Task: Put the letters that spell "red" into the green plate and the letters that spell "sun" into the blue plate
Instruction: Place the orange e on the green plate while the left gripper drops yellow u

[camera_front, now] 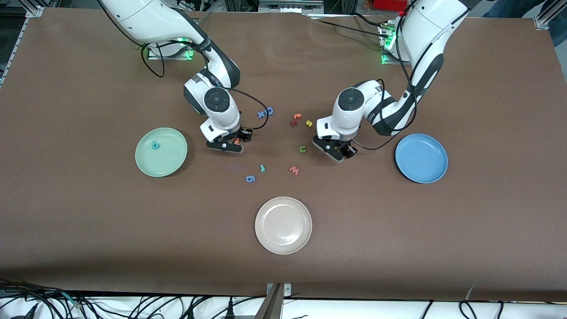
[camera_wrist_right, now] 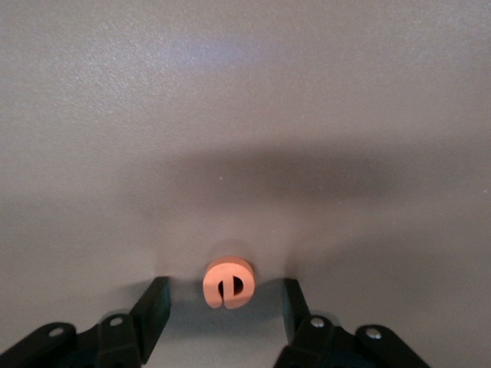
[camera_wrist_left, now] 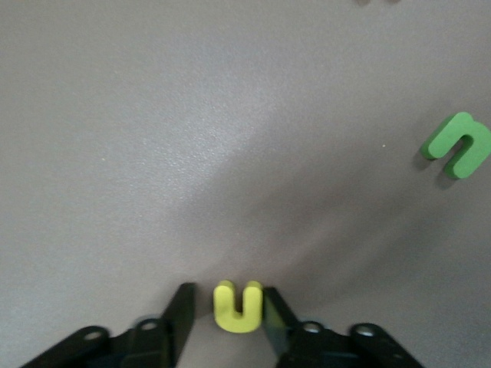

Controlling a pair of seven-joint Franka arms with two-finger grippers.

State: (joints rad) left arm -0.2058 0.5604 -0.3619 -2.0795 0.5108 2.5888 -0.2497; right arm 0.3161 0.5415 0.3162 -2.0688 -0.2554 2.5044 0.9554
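The left gripper [camera_wrist_left: 228,314] had its fingers open around the yellow n [camera_wrist_left: 238,306]; the right gripper [camera_wrist_right: 224,305] fingers stood apart, flanking the orange e [camera_wrist_right: 228,282] on the surface [camera_wrist_right: 245,115].

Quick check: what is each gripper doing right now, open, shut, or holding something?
Left gripper: open around the yellow letter n, low at the table.
Right gripper: open around the orange letter e, fingers not touching it.

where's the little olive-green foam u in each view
front view: olive-green foam "u" on the brown table, beside the left gripper, toward the right arm's end.
left wrist view: the "u" lies apart from the left gripper and the yellow foam letter at it.
right wrist view: not in it.
shared landmark: the left gripper.
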